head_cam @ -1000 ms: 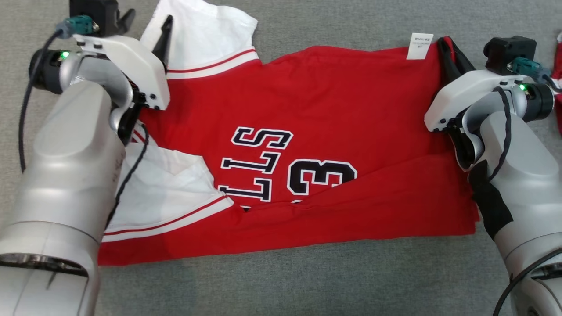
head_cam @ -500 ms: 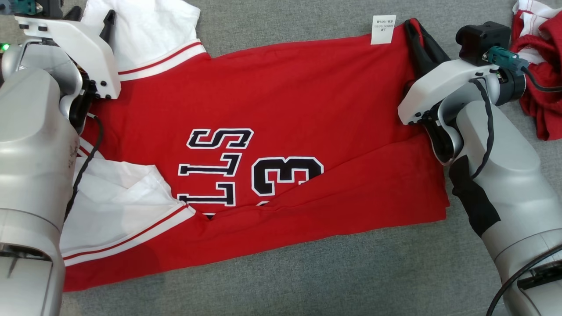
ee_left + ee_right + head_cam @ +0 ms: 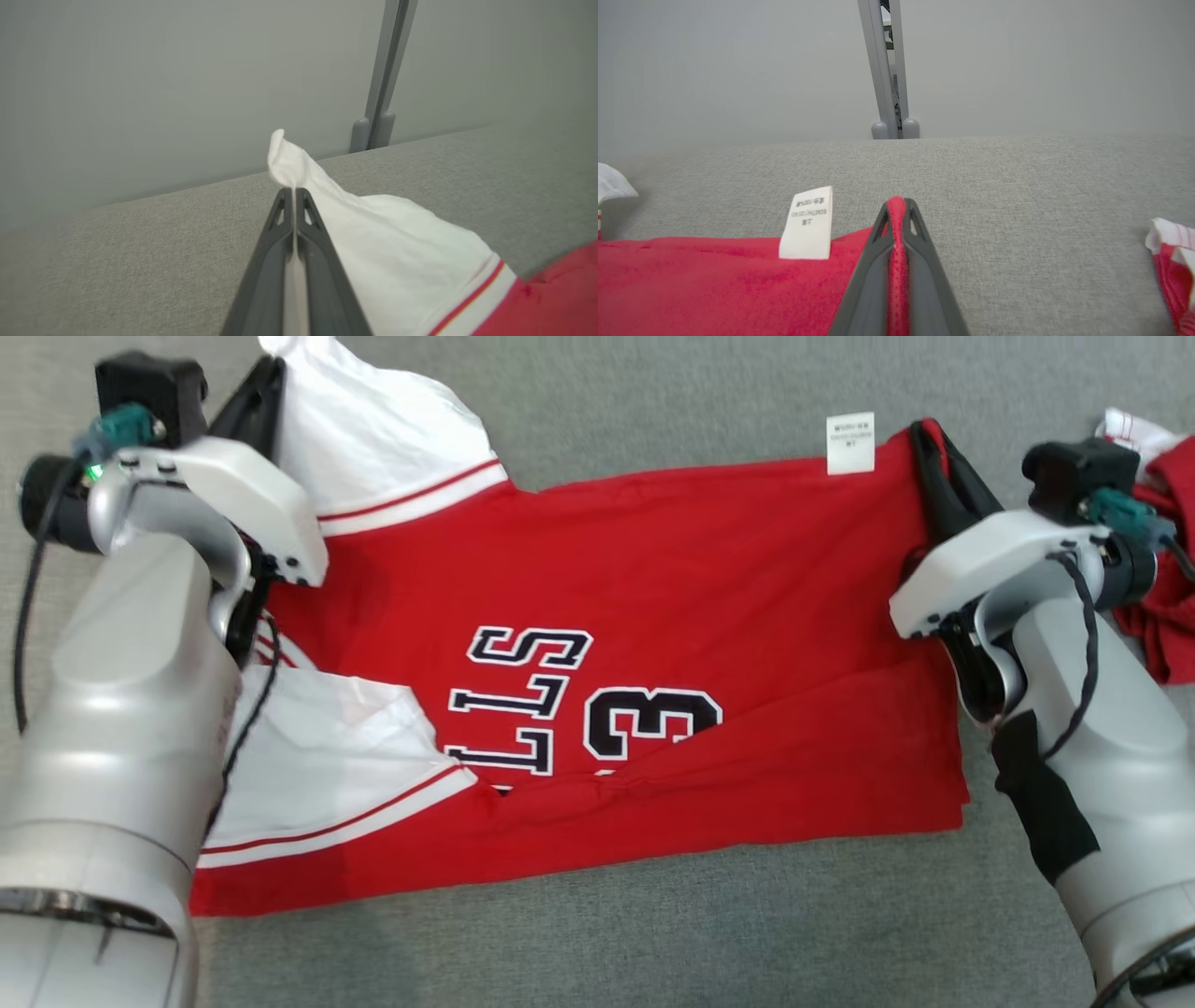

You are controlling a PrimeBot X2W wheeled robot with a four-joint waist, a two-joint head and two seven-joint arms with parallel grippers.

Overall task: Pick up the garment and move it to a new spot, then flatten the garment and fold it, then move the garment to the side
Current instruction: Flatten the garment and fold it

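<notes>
In the head view, a red jersey garment [image 3: 700, 569] with white sleeves, striped trim and dark white-edged lettering lay spread sideways across the grey cloth-covered tabletop [image 3: 653, 943]. Its near edge was folded up over the lower part of the lettering. A small white care label [image 3: 850, 443] stuck out from the far edge. At the upper left, beyond the pale left forearm [image 3: 121, 709], the left jaws were together on the tip of the far white sleeve [image 3: 373, 439], which rose off the surface toward them. At the upper right, the right jaws were clamped on the far right corner of the garment, just beside the label. A crumpled bundle of red and white cloth [image 3: 1158, 579] lay at the right edge, behind the right wrist.

In the left wrist view, the left jaws were pressed together with white sleeve fabric [image 3: 397, 252] pinched between them, and a peak of it stood above their tips. The red body of the garment [image 3: 560, 294] showed at the lower right. Behind the tabletop stood a plain grey wall [image 3: 140, 93] and a grey upright post [image 3: 387, 70].

In the right wrist view, the right jaws were closed on a ridge of red fabric [image 3: 896, 261] running between them. The label [image 3: 807, 224] stood just to their left. The cloth bundle [image 3: 1171, 261] lay well apart at the right edge.
</notes>
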